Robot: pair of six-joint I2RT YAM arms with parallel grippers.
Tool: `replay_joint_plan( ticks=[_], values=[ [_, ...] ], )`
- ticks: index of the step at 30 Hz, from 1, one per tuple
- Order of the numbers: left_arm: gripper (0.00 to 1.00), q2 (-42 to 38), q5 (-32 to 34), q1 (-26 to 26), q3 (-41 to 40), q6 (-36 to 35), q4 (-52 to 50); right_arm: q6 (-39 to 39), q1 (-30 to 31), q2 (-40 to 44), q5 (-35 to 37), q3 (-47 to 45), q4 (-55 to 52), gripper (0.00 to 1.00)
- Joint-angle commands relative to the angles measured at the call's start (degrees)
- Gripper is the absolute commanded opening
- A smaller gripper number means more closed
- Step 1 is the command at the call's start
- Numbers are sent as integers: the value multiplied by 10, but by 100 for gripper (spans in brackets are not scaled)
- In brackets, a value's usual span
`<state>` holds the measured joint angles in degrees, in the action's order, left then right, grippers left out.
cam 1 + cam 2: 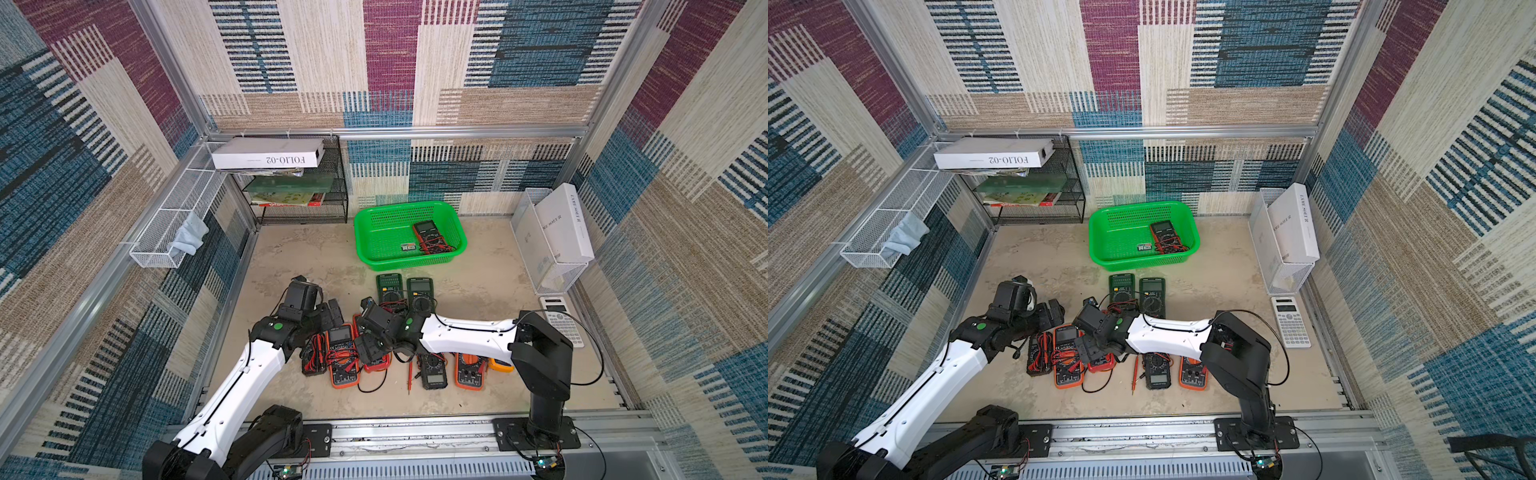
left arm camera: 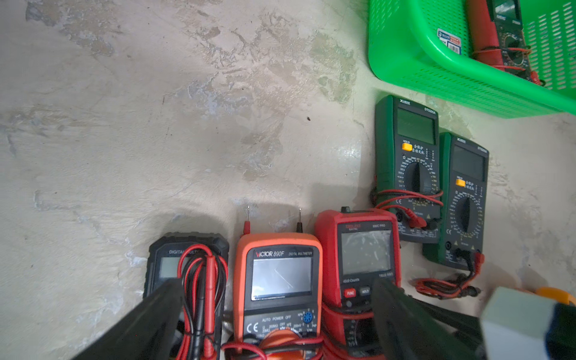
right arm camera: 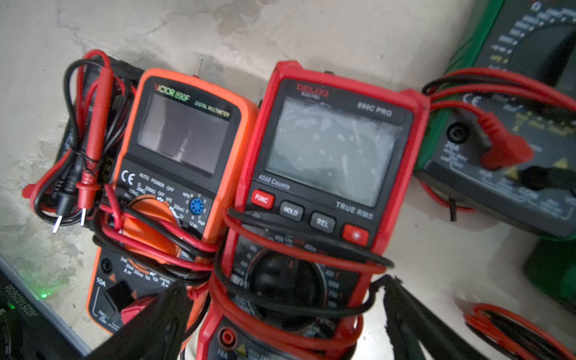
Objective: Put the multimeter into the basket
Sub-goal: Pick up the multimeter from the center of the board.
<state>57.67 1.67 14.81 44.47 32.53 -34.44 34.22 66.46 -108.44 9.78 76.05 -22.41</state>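
The green basket (image 1: pixel 368 253) (image 1: pixel 1100 251) (image 2: pixel 414 59) stands at the back of the floor with one dark multimeter (image 1: pixel 430 235) lying in it. Several multimeters lie in a row at the front. My right gripper (image 3: pixel 283 311) (image 1: pixel 370 349) is open, one finger on each side of the red multimeter (image 3: pixel 330 149) (image 1: pixel 379 365), which is wrapped in its leads. To its left my left gripper (image 2: pixel 277 311) (image 1: pixel 332 313) hangs open over the orange multimeter (image 2: pixel 277 280) (image 3: pixel 184 137), holding nothing.
Two green multimeters (image 1: pixel 389 289) (image 1: pixel 420 293) lie between the row and the basket. A black multimeter (image 1: pixel 434 372), an orange one (image 1: pixel 469 370) and a loose red probe (image 1: pixel 410 376) lie under my right arm. A calculator (image 1: pixel 563 320) and a white file holder line the right wall.
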Motion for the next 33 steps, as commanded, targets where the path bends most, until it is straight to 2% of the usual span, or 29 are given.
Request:
replay_joint_plan(
  ticks=[1, 11, 14, 18, 24, 33],
  values=[
    [99, -3, -5, -1, 0, -6, 1, 6, 1, -10, -2, 3, -7, 100],
    [99, -4, -11, -2, 3, -4, 3, -1, -4, -54, -25, 12, 7, 100],
    [99, -3, -15, -2, 6, -3, 1, -5, -6, -54, -31, 10, 9, 96],
    [99, 0, -20, -2, 9, -1, 3, -10, -5, -46, -41, 5, 9, 82],
    [99, 7, -28, -2, 24, 3, 3, -17, -2, -14, -48, -7, 6, 71],
    [99, 17, -37, -2, 50, 10, 3, -17, 2, 67, -30, -30, -13, 69]
  ],
)
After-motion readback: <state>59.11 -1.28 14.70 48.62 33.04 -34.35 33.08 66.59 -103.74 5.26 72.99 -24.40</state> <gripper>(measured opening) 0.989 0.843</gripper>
